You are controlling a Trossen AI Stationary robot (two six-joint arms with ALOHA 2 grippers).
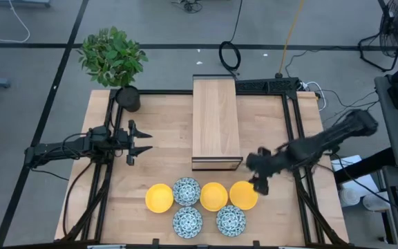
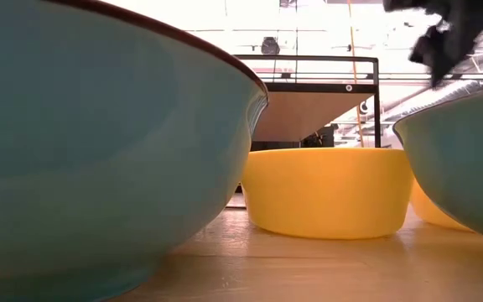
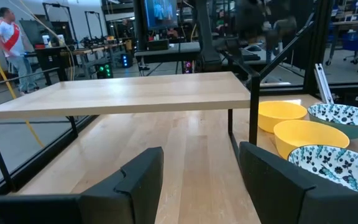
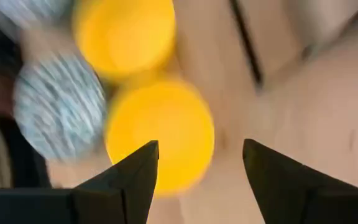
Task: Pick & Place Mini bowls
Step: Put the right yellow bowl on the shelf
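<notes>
I have the right pincer partly open, empty, just above the rightmost yellow bowl near the tabletop's front edge. It looks glossy, rigid and light, likely slippery, so I'd pinch its thin rim. The left pincer waits apart by the left rail.

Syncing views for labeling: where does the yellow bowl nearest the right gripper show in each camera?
High: rightmost yellow bowl, under the right gripper.
Low: likely the yellow sliver at right, behind the blue bowl; uncertain.
Left wrist: farthest yellow bowl.
Right wrist: large yellow disc, centre.
Shared landmark: the wooden shelf.
</notes>
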